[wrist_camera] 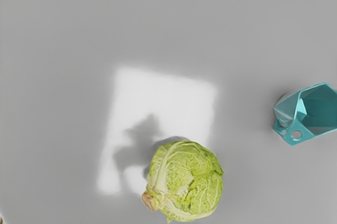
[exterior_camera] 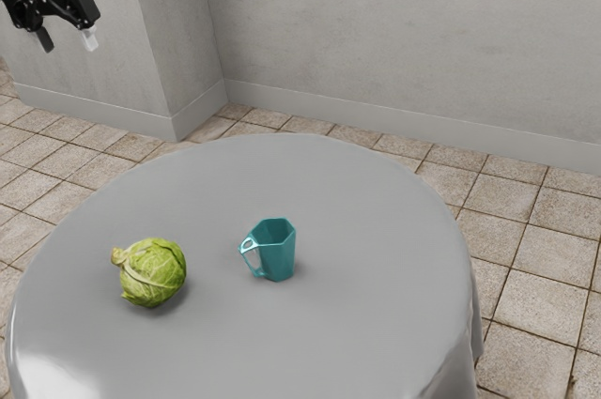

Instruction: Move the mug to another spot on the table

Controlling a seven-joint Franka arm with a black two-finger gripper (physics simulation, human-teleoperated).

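Note:
A teal faceted mug (exterior_camera: 270,249) stands upright near the middle of the round grey table (exterior_camera: 376,324), its handle turned toward the exterior view's left. From the hand's camera, the mug (wrist_camera: 307,112) appears from above, beside a cabbage. My gripper (exterior_camera: 66,39) hangs high in the air at the exterior view's upper left, far above and away from the mug. Its two fingers stand apart with nothing between them.
A green cabbage (exterior_camera: 150,271) lies on the table to the exterior view's left of the mug; it also appears as the cabbage (wrist_camera: 184,180) under my hand. Tiled floor and a grey wall surround the table.

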